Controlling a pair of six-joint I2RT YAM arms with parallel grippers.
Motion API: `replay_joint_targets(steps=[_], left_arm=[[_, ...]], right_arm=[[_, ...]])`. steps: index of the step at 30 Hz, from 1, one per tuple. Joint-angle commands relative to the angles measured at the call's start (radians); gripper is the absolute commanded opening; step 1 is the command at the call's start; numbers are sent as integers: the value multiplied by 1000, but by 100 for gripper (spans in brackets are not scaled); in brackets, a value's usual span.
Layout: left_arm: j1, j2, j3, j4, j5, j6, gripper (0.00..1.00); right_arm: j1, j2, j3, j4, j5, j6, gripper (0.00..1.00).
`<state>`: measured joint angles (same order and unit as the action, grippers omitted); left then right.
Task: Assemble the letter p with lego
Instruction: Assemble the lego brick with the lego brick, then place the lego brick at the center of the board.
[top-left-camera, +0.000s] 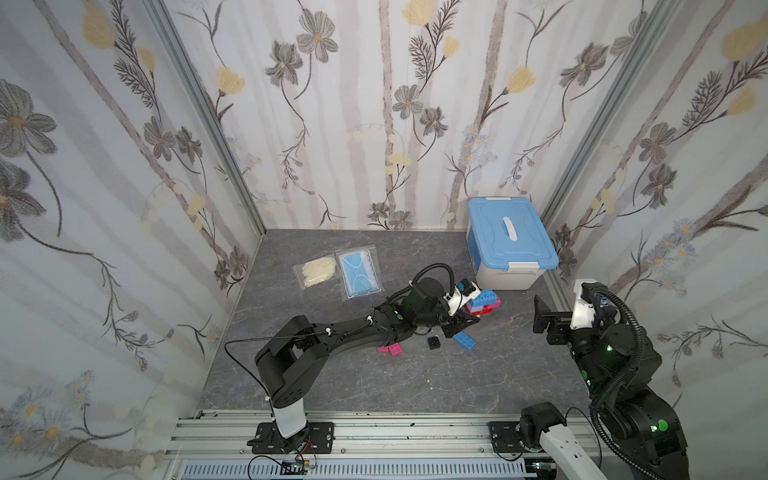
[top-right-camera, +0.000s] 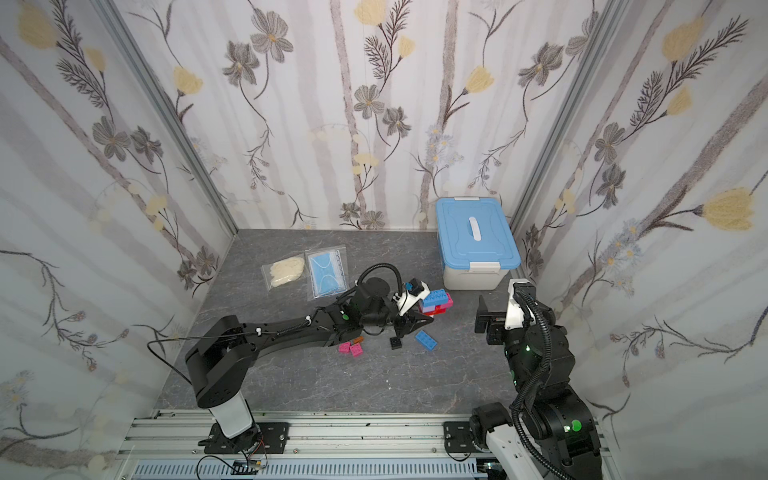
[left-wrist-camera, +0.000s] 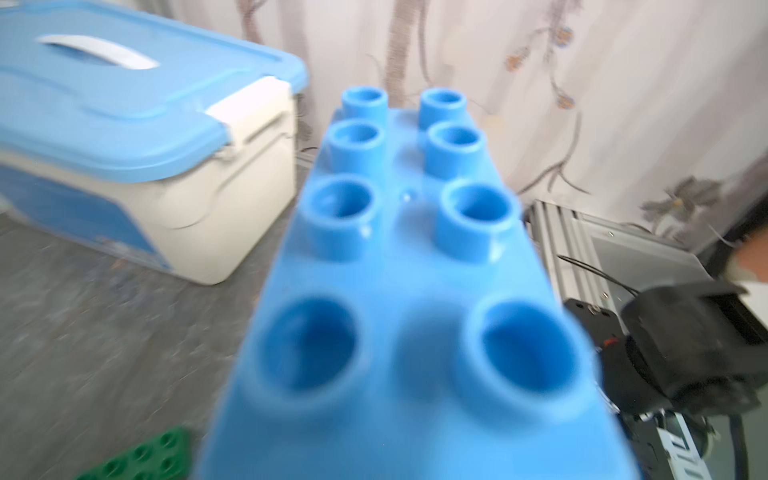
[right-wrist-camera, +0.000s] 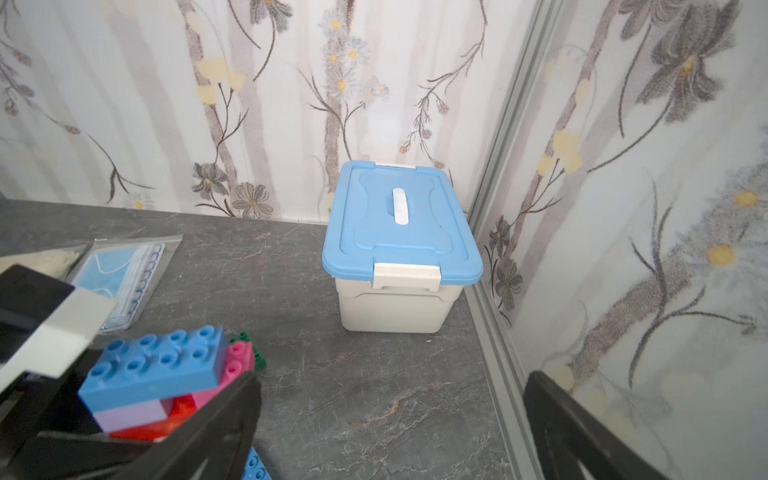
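Lego stack (top-left-camera: 484, 305) is mid-table, blue on top; left gripper (top-left-camera: 465, 322) reaches its base, but I can't tell if it pinches. Right gripper (top-left-camera: 547, 324) spread, idle. Loose bricks (top-left-camera: 464, 341) lie unused; P probably unfinished.

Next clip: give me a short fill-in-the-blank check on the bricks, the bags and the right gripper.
1. The topmost brick of the stack is ___.
2. The loose square brick between the pink bricks and the loose blue brick is ___.
3. The right gripper stands ___, with nothing between its fingers.
4. There are ___ clear bags in view.
Missing words: blue; black; open; two.
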<state>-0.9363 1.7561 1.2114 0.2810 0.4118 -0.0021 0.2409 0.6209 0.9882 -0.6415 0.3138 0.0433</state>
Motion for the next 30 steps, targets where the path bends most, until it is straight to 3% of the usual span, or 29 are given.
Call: replay_joint_targets(steps=[1,3,8,13,22,30], left_arm=[[63,-10,72,-155,-43,-177,14],[119,17,141,-255,-39,-260,17],[247,176,307,-354,134,-489,23],[287,384,530,-509,226,-503,24],[356,720,891,-583,347,-600,30],[382,956,1206,-716,374,-616,31]], right_arm=[[-2,48,22,-52,17,136,100],[-5,89,32,-67,-28,150,100],[-18,225,70,-107,-139,170,99],[-28,325,68,-129,-182,175,100],[-36,396,37,-124,-243,176,99],[-41,456,36,-116,-267,173,99]])
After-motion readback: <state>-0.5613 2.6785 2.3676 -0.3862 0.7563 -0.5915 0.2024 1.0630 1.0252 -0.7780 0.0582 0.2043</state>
